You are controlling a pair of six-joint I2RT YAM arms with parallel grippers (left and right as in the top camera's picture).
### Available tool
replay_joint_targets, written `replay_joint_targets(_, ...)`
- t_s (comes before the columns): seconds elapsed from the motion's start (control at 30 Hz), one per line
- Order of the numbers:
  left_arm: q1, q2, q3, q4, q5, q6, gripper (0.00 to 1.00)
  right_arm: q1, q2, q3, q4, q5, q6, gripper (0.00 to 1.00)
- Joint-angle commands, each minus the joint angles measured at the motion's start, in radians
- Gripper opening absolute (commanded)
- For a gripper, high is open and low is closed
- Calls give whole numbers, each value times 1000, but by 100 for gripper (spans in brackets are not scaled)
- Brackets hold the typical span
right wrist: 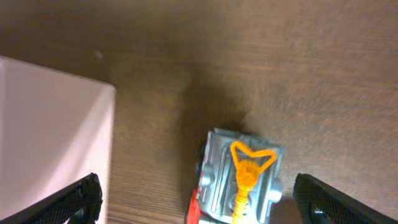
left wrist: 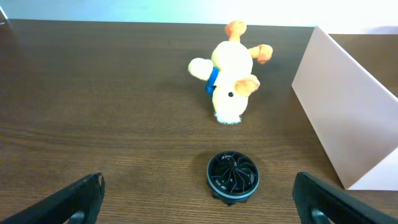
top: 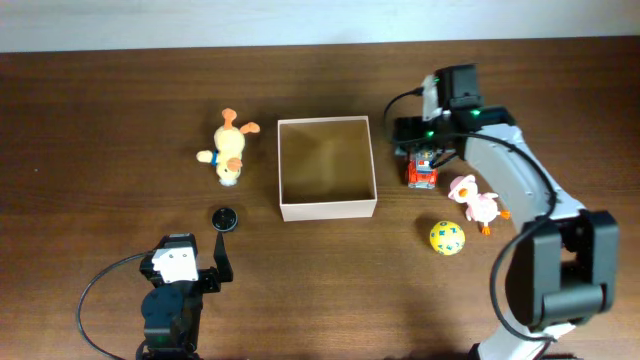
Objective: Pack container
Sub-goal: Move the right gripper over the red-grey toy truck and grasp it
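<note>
Hovering over the red toy truck [right wrist: 239,180], right jaws gape to straddle it, container [right wrist: 50,143] beside them; left jaws likewise spread.

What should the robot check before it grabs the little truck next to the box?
1. Right claw open: ok, fingers wide apart, nothing held.
2. Toy truck lined up between its fingers: ok.
3. Claw low enough to close on the truck: cannot tell.
4. Container has room: ok, it is empty and open on top.
5. Way from truck to container free: ok, only bare table between them.
6. Left claw out of the way: ok, open, by the black disc, apart from the container.
</note>
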Motion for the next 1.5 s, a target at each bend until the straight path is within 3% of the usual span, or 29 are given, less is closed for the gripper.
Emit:
replay_joint_targets(0.0,6,-5,-5,0,11,19,99,3,56,13,-26,143,31,99)
replay_joint_targets(0.67,6,-5,-5,0,11,19,99,2,157,13,-58,150,35,100)
replay_joint_targets(0.73,6,-5,-5,0,11,19,99,2,156,13,-55,150,35,94)
replay_joint_targets(0.8,6,-5,-5,0,11,19,99,2,156,13,-55,150,35,78)
replay_joint_targets(0.9,6,-5,-5,0,11,19,99,2,156,14,-60,150,35,63)
replay_joint_targets(1.13,6,-5,-5,0,11,19,99,2,134,29,-63,150,34,49)
replay_joint_targets(1.27,6,-5,-5,0,11,19,99,2,128,47,-64,150,34,27)
replay_joint_targets(1.47,6,-5,-5,0,11,19,99,2,128,99,-117,150,34,25)
